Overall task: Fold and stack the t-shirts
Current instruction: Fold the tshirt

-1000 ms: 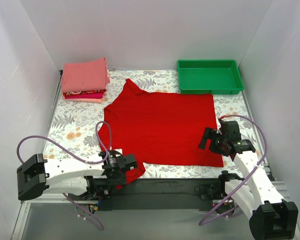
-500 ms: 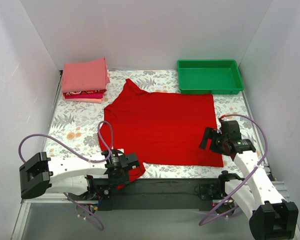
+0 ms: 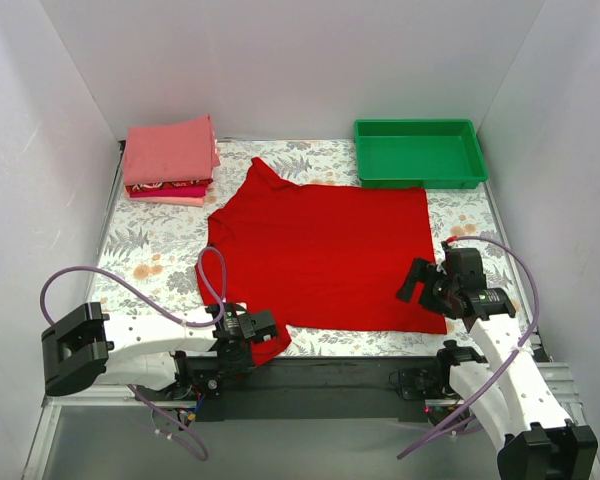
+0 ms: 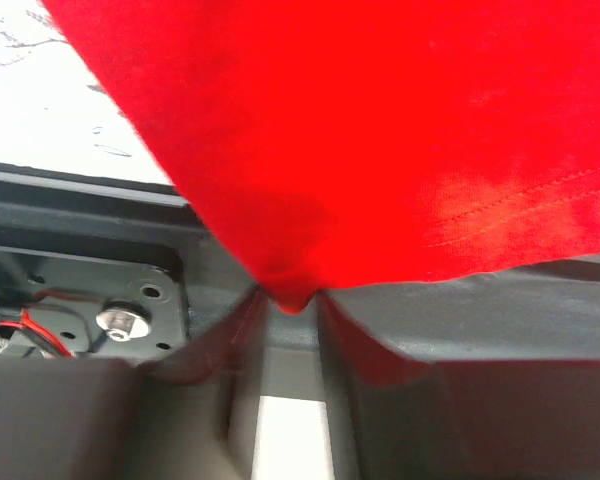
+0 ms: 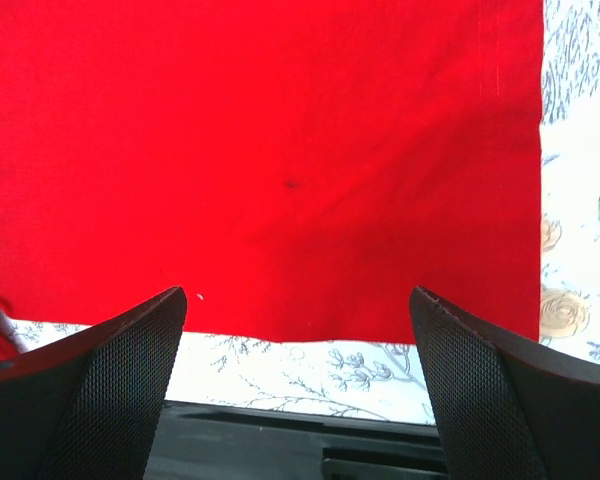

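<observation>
Red t-shirt (image 3: pixel 325 255) flat on counter (image 3: pixel 130 250); left gripper (image 4: pixel 292 300) pinching its near-left corner, right gripper (image 5: pixel 298 300) spread over its near-right hem. We advise gripping hem, then lifting both evenly.

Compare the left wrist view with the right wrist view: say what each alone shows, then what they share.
Left wrist only: the left tool shut on a pinched tip of the red t-shirt, over dark hardware with a bolt. Right wrist only: the right tool open, with the shirt's straight hem lying flat. Both: the red shirt and some of the floral table cover.
</observation>
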`<state>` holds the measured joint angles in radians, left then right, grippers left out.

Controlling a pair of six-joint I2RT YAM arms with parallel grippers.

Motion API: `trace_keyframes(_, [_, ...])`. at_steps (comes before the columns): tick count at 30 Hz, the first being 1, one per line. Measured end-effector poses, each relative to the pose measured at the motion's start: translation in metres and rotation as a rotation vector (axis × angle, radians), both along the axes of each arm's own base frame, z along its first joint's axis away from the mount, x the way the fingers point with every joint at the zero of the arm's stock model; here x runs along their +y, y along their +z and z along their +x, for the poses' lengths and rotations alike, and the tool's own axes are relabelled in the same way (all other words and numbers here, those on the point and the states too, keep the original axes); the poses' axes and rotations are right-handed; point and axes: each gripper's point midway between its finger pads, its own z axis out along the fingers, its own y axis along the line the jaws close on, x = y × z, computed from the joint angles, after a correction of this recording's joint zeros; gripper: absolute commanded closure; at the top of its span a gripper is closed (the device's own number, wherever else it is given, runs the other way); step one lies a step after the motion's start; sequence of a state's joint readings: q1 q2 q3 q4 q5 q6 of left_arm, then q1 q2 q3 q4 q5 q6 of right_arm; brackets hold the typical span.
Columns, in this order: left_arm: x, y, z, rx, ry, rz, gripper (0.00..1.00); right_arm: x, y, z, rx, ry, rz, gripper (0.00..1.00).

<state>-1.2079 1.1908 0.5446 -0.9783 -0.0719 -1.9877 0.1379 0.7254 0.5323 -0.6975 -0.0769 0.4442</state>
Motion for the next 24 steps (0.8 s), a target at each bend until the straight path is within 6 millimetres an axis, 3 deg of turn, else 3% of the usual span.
trace_keyframes(3, [0.004, 0.0, 0.0, -0.002, -0.002, 0.01, 1.0, 0.0, -0.003, -0.005, 0.015, -0.032, 0.018, 0.02])
trace_keyframes(10, [0.004, 0.002, 0.006, -0.052, -0.009, -0.011, 1.0, -0.001, -0.005, -0.018, 0.063, -0.109, 0.048, 0.02])
trace_keyframes(17, [-0.017, 0.016, 0.028, -0.178, 0.005, -0.143, 1.0, -0.004, -0.019, -0.034, 0.157, -0.194, 0.053, 0.03])
trace_keyframes(24, [-0.026, 0.034, 0.044, -0.274, 0.023, -0.212, 1.0, -0.006, -0.04, -0.042, 0.225, -0.267, 0.063, 0.14])
